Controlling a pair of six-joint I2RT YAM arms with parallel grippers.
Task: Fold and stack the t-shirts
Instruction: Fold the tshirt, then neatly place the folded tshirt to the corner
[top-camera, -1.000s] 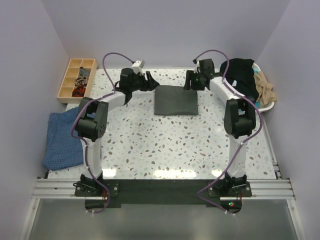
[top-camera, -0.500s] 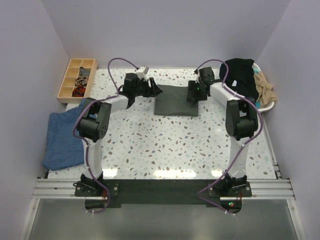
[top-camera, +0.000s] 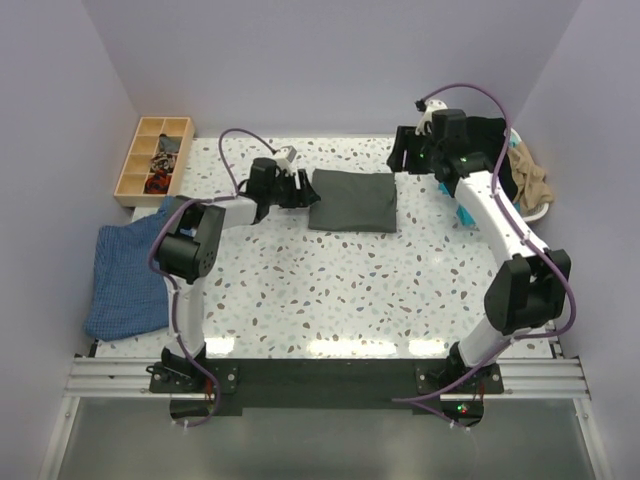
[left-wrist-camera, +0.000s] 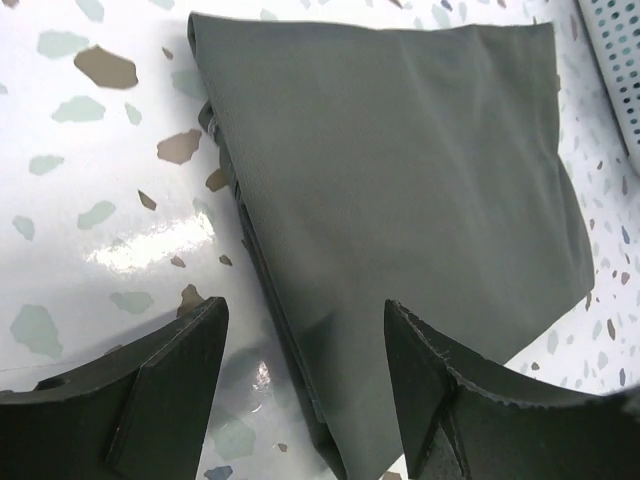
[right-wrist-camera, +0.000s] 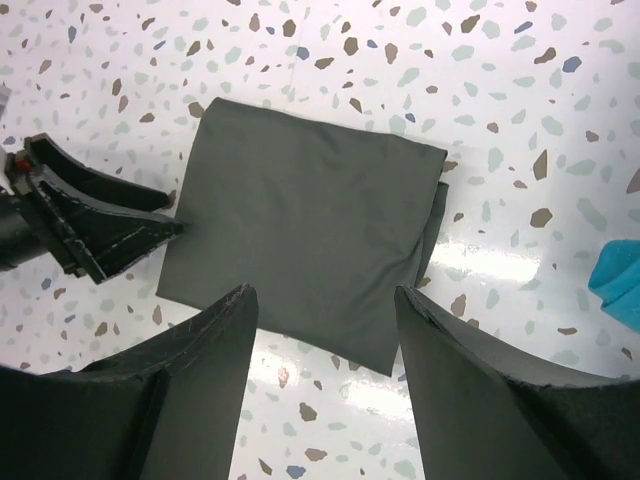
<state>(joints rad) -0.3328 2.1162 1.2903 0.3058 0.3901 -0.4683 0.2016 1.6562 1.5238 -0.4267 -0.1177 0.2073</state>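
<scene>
A dark charcoal-grey t-shirt (top-camera: 352, 200) lies folded into a flat rectangle at the back middle of the table. My left gripper (top-camera: 300, 190) is low at its left edge and open. In the left wrist view the shirt's (left-wrist-camera: 400, 170) layered folded edge runs between the fingers (left-wrist-camera: 160, 400) of that gripper (left-wrist-camera: 305, 390), which are not closed on it. My right gripper (top-camera: 405, 150) hovers open and empty above the shirt's back right corner. Its wrist view looks down on the shirt (right-wrist-camera: 300, 230) between the tips of the right gripper (right-wrist-camera: 320, 390). More t-shirts, black (top-camera: 480, 145), tan (top-camera: 530, 180) and teal (top-camera: 468, 215), sit piled at the right.
A white basket (top-camera: 540, 212) at the back right edge holds the pile of shirts. A wooden compartment tray (top-camera: 152, 155) with small parts stands at the back left. A blue checked cloth (top-camera: 125, 275) hangs over the table's left edge. Purple walls close in three sides.
My right arm has risen off the shirt and swung out to the back right. My left gripper has dropped down to the shirt's left edge and opened a little wider.
</scene>
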